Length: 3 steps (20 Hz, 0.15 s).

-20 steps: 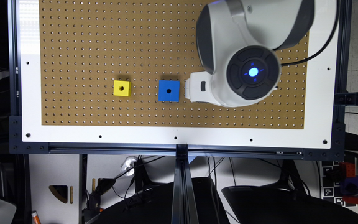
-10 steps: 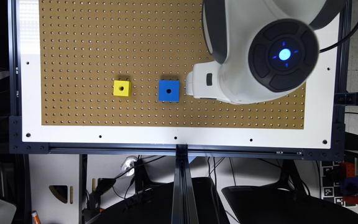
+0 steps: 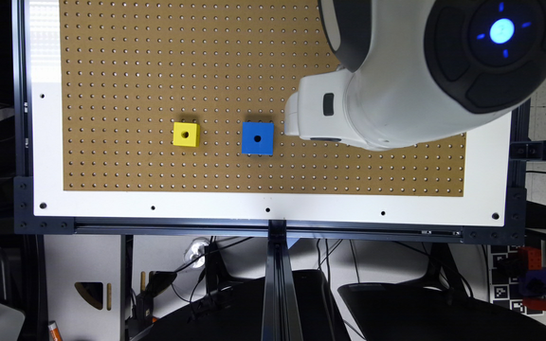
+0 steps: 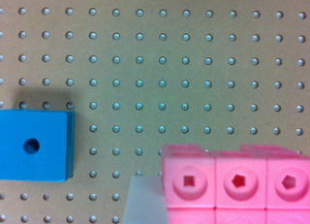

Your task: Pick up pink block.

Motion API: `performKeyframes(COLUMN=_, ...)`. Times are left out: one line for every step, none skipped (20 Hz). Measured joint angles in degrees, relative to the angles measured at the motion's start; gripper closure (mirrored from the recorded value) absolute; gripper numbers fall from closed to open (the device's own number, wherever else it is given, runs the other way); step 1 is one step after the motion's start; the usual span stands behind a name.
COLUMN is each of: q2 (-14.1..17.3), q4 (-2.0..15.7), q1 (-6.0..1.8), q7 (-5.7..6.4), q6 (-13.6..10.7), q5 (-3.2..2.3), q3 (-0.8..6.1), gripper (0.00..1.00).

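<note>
— Two cubes on the pegboard [image 3: 112, 71]: yellow cube [image 3: 186, 134], blue cube [image 3: 257, 138], apart.
— Pink block?
— My wrist view has the pink block [image 4: 237, 185] close under the camera, holes up, a pale finger [image 4: 143, 202] against its side, the blue one beside it.
— Grip?
— It's clamped.

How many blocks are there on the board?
3. The yellow block sits nearest the exterior view's left, the blue block beside it, and the pink block shows in the wrist view. The arm may hide more.
</note>
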Motion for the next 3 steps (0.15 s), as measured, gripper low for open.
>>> performKeyframes(q2=0.02, q4=0.00, q1=0.00, q7=0.00, q6=0.00, q5=0.00, q3=0.00, gripper=1.00)
performKeyframes(q2=0.03, q4=0.00, q1=0.00, q7=0.00, q6=0.00, q5=0.00, q3=0.00, gripper=1.00)
performKeyframes(q2=0.04, q4=0.00, q1=0.00, q7=0.00, q6=0.00, q5=0.00, q3=0.00, gripper=1.00)
